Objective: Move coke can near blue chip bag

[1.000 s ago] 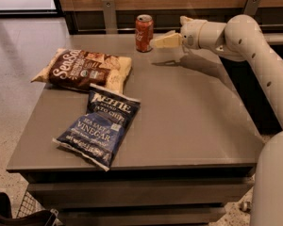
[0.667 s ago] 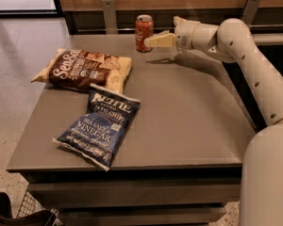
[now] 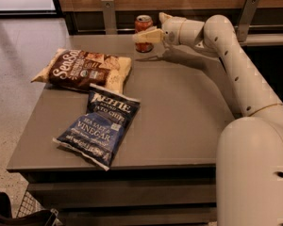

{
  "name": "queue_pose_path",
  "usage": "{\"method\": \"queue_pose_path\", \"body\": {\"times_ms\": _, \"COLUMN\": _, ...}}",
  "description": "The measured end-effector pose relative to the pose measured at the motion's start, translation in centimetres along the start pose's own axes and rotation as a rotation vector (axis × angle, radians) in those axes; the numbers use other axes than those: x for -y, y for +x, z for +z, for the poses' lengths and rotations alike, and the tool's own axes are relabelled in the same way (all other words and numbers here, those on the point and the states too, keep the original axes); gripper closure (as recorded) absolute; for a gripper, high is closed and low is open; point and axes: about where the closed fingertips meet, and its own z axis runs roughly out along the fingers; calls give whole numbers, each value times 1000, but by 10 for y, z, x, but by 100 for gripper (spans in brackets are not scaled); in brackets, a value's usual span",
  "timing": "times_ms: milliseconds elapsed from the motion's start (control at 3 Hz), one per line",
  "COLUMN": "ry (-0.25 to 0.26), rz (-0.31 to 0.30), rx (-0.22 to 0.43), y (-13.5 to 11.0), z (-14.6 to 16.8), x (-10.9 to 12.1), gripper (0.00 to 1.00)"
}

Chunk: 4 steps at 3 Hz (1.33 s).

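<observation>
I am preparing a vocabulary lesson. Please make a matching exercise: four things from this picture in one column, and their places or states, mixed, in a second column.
1. coke can
2. blue chip bag
3. brown chip bag
4. gripper

a. lies flat, near left of the table
b. held right at the can
c. stands upright at the far edge
d. lies flat on the left, behind the blue bag

Pairs: 1-c, 2-a, 3-d, 4-b

arm (image 3: 236,74): cream, rises from the bulky base (image 3: 254,173) at lower right, runs up and leftward, bends at the elbow near the top | wrist (image 3: 181,31): about level, pointing left | pincer (image 3: 148,35): top centre of view, held just above the far side of the desk (image 3: 179,126)
</observation>
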Motion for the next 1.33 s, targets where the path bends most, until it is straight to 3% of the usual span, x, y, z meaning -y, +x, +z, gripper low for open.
{"method": "queue_pose_path", "body": {"times_ms": 333, "ry": -13, "rz": -10, "rx": -3, "y": -5, "z": 6, "x": -3, "gripper": 3}}
{"method": "queue_pose_path", "body": {"times_ms": 1333, "ry": -39, "rz": -2, "rx": -4, "y": -1, "z": 19, "x": -11, "gripper": 73}}
